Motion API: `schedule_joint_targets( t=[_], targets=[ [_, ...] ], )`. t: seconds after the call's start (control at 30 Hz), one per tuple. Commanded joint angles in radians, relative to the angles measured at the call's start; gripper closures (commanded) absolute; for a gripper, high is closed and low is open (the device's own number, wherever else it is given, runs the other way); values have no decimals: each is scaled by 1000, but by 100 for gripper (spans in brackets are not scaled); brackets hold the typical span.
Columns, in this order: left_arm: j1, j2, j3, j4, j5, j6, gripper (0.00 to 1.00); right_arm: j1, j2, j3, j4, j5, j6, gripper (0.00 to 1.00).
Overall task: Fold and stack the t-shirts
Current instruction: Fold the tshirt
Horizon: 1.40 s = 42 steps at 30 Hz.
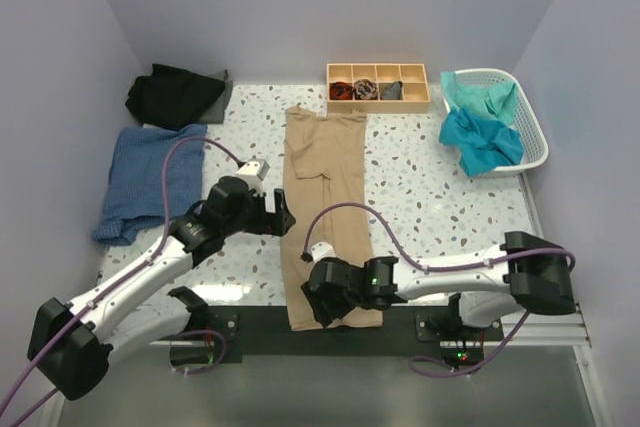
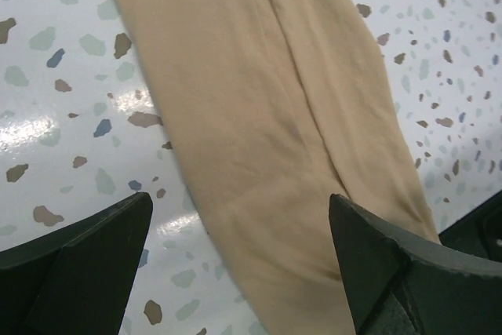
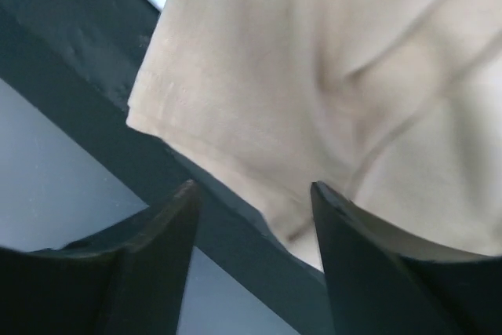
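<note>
The tan-beige t-shirt (image 1: 325,197) lies folded into a long narrow strip down the middle of the table, its hem hanging over the near edge. My left gripper (image 1: 283,215) is open and hovers at the strip's left edge; in the left wrist view the tan cloth (image 2: 267,115) lies between its fingers (image 2: 86,264). My right gripper (image 1: 322,309) is open above the hem at the near edge; the right wrist view shows the hem (image 3: 259,115) over the dark rail. A denim-blue shirt (image 1: 150,182) and a black shirt (image 1: 175,95) lie folded at left. Teal shirts (image 1: 480,132) sit in the basket.
A white plastic laundry basket (image 1: 535,132) stands at the back right. A small wooden tray (image 1: 378,86) with compartments sits at the back centre. A black rail (image 1: 260,332) runs along the near edge. Grey walls close in the table.
</note>
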<state>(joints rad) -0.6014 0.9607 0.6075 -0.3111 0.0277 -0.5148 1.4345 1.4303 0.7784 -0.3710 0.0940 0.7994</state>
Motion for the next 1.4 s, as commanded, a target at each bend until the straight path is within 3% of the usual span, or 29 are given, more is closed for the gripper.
schedule_joint_targets(
  t=[0.0,0.13,0.27,0.47,0.63,0.77,0.93,1.13,1.37],
  targets=[
    [-21,-86,-2,15,106,-33,0,-2,-209,87,-198,278,-28,34],
    [-38,-102,-26,20,164,-68,0,-6,-368,127,-350,488,-14,26],
    [-118,-90,-81,64,158,-119,0,-86,-416,140,-511,636,21,18],
    [-366,25,-94,83,46,-194,0,-339,-386,82,-453,572,-77,16],
    [-448,69,-81,64,-17,-223,0,-485,-291,61,-286,417,-233,16],
    [-449,110,-51,44,-84,-222,0,-528,-125,87,-155,342,-305,16],
    [-428,162,63,17,-303,-157,0,-597,18,160,-62,265,-377,17],
    [-226,279,161,121,-229,-48,0,-661,145,275,-13,199,-450,18],
    [-117,510,317,220,-149,28,0,-740,327,458,-28,174,-519,18]
  ],
)
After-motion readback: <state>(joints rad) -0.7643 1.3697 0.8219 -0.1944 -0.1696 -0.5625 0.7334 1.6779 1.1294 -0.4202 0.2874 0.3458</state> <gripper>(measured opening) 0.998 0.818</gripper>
